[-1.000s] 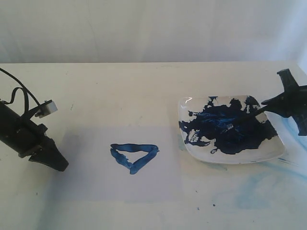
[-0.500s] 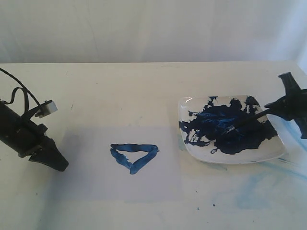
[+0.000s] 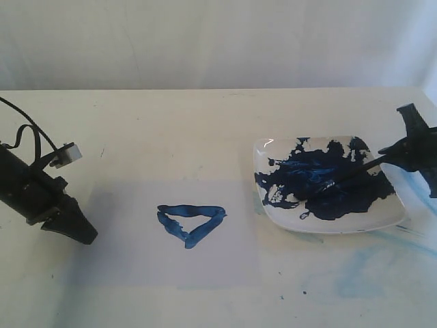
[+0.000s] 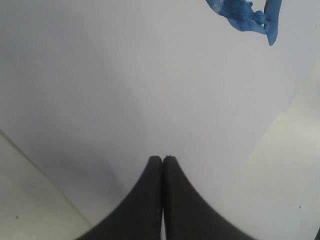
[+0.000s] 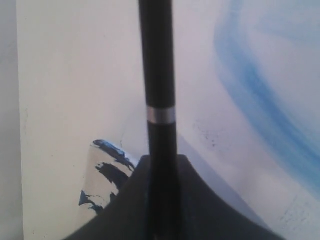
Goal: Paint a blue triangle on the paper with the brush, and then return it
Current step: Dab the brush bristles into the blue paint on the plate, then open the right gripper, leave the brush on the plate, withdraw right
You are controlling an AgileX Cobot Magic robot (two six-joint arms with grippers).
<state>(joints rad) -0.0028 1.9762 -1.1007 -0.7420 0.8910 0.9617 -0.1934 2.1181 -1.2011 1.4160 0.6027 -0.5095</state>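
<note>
The blue triangle (image 3: 192,210) is painted near the middle of the pale paper (image 3: 136,263). My right gripper (image 3: 398,152) hangs at the plate's far right edge, shut on the black handle of the brush (image 3: 355,171). The brush slants down onto the plate, and its tip is lost in the dark paint. In the right wrist view the brush (image 5: 157,75) runs out from between the jaws of the right gripper (image 5: 162,160). My left gripper (image 3: 83,234) is shut and empty at the paper's left edge. The left wrist view shows it (image 4: 162,159) over the paper (image 4: 150,90), with a corner of the triangle (image 4: 245,12) beyond.
A white square plate (image 3: 341,228) covered by a large dark-blue paint blotch sits right of the paper. Pale-blue smears (image 3: 369,266) stain the cream tabletop in front of and beside the plate. A white backdrop stands behind the table.
My right gripper has shifted slightly right and the brush tip has settled lower into the paint on the plate. The left arm has not moved.
</note>
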